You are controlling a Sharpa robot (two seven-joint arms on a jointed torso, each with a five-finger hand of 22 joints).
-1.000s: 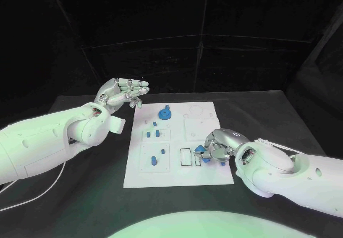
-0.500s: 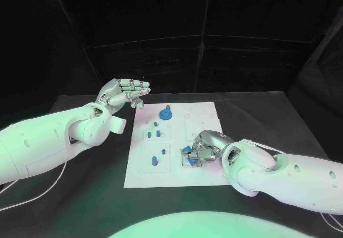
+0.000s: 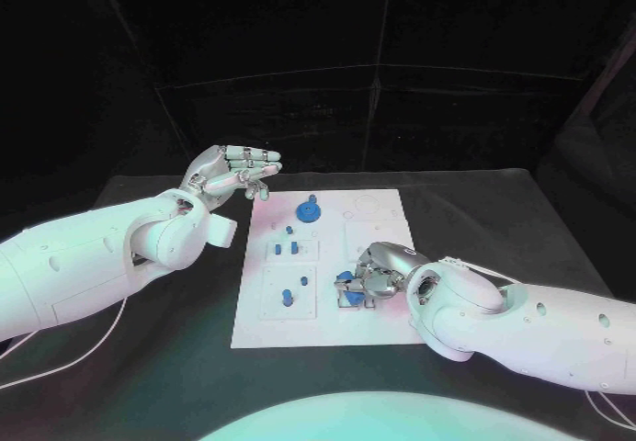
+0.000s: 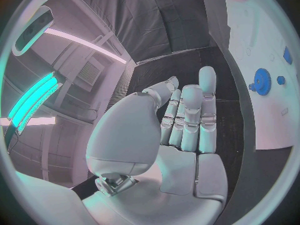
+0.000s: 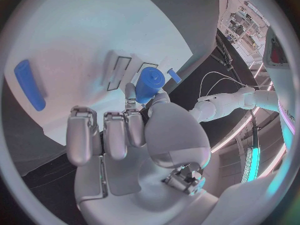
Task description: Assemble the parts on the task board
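Note:
The white task board (image 3: 318,317) lies in the middle of the black table. My right hand (image 3: 378,276) rests low over the board's near right part and pinches a short blue cylinder part (image 5: 150,83) between thumb and a finger, just above two narrow rectangular slots (image 5: 119,70). The same blue cylinder part (image 3: 347,277) shows at that hand's left side. A blue gear (image 3: 306,212) stands at the board's far end. My left hand (image 3: 239,170) is raised off the board's far left corner, fingers (image 4: 187,110) side by side, holding nothing.
Other blue parts sit in the board's left column (image 3: 282,246) (image 3: 287,297), and one long blue piece (image 5: 30,85) lies on the board near my right hand. Black table (image 3: 159,367) surrounds the board. The left wrist view catches the blue gear (image 4: 260,81).
My right hand has carried the blue part a short way leftward, from just right of the slots to above them. The left hand has stayed where it was.

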